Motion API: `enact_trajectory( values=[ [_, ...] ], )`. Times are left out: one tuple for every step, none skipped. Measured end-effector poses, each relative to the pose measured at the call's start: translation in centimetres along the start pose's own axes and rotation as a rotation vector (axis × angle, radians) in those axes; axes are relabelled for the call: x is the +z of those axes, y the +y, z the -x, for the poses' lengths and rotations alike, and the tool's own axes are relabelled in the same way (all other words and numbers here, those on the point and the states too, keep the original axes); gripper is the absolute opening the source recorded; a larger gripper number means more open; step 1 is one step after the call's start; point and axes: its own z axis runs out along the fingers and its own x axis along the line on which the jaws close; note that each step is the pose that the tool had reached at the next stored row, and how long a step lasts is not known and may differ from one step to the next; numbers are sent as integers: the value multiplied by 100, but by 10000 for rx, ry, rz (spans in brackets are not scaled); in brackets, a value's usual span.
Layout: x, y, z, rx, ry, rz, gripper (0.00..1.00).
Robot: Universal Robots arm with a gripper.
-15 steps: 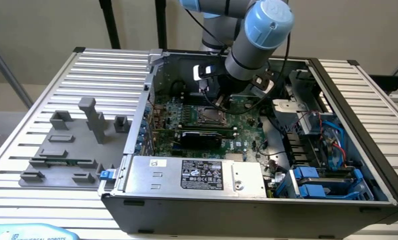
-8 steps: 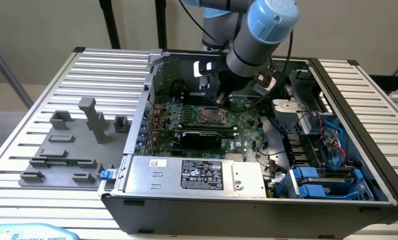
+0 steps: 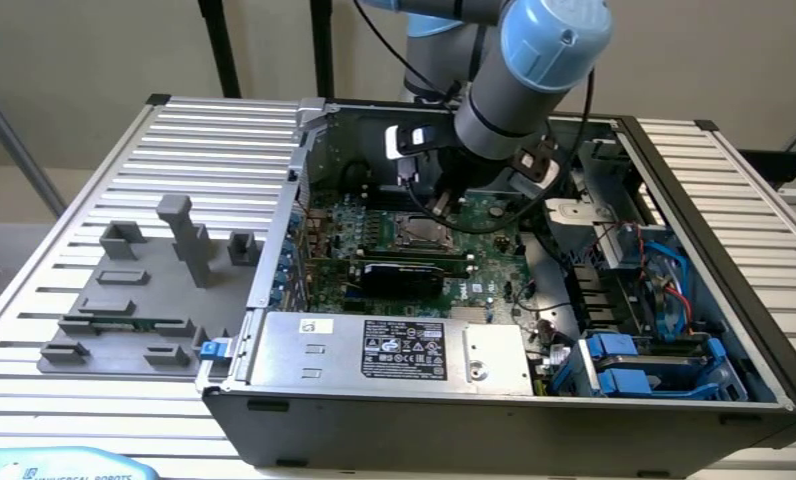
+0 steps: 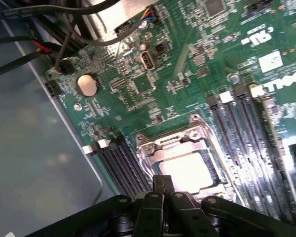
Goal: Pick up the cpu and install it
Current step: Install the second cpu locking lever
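Now the closed pincer point(image 4: 164, 190) hovers just above the cpu point(image 4: 187, 170) seated in its socket point(image 4: 160, 144).

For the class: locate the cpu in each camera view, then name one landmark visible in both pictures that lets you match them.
Exterior view: the cpu lies in the socket at the middle of the green motherboard, just below the arm's wrist.
Wrist view: the cpu sits inside the metal socket frame, right beyond the gripper.
Shared landmark: the socket frame.
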Motion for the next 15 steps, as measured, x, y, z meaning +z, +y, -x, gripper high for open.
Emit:
enact_trajectory(
  values=[
    [-18,2,30,1,-1,1,11],
    [-34,3,61,0,-1,1,11],
    [-51,3,93,-1,-1,0,11],
    [-67,4,124,-2,-1,0,11],
    [-83,5,155,-2,-2,0,11],
    [-99,5,187,-1,-1,0,11],
    [-113,3,217,-1,-1,0,11],
    [-126,1,247,-1,-1,0,11],
    [-139,-4,277,-1,-2,0,11],
    [-154,-10,308,-1,-2,0,11],
    [-169,-18,333,-1,-1,-1,11],
    [-185,-29,356,-1,-2,0,11],
    [-200,-39,379,-1,-1,0,11],
    [-215,-50,402,-1,-1,0,11],
    [-231,-61,424,-1,-1,0,11]
  ],
)
